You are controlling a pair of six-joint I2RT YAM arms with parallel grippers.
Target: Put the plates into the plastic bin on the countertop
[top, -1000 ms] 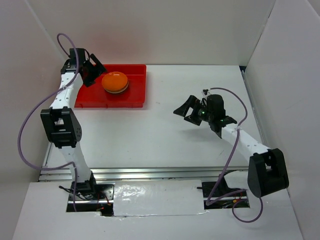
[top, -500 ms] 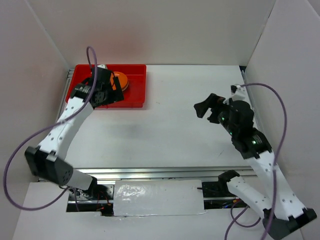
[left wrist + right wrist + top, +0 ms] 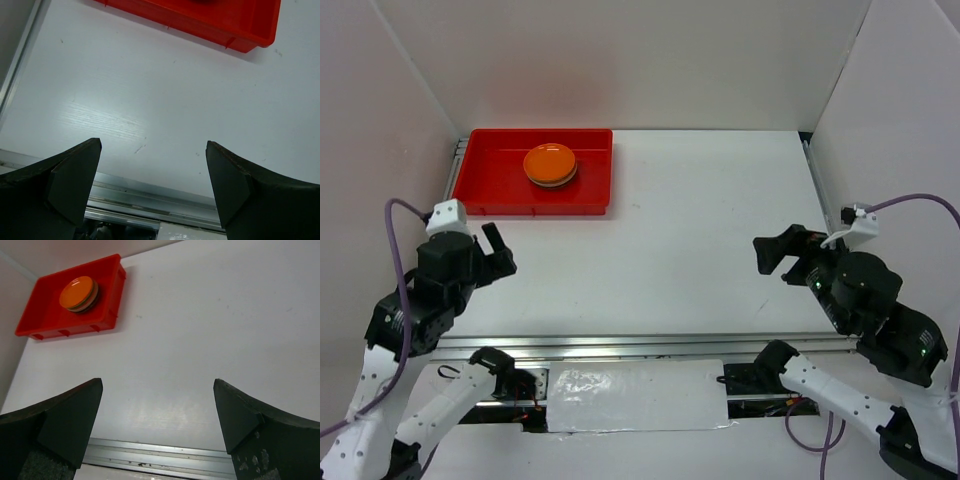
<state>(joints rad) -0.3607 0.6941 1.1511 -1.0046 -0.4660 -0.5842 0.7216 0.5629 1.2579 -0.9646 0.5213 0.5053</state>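
The red plastic bin [image 3: 492, 188] stands at the far left of the white countertop [image 3: 680, 210]. In it is a stack of plates [image 3: 550, 164] with an orange one on top; the lower ones show only as thin edges. My left gripper [image 3: 498, 251] is open and empty, raised near the front left, well short of the bin. My right gripper [image 3: 772, 255] is open and empty, raised near the front right. The left wrist view shows its gripper [image 3: 153, 144] above bare countertop and the bin's near wall [image 3: 200, 25]. The right wrist view shows its gripper [image 3: 158, 382], the bin [image 3: 45, 307] and the plates [image 3: 78, 292] far off.
White walls close in the left, back and right sides. A metal rail [image 3: 640, 346] runs along the front edge, also seen in the left wrist view [image 3: 140, 192] and the right wrist view [image 3: 160, 456]. No other plates show on the countertop.
Both arms have pulled back to the near edge and risen. The left gripper has left the bin, empty. The right gripper has moved back and to the right. The plate stack has stayed put.
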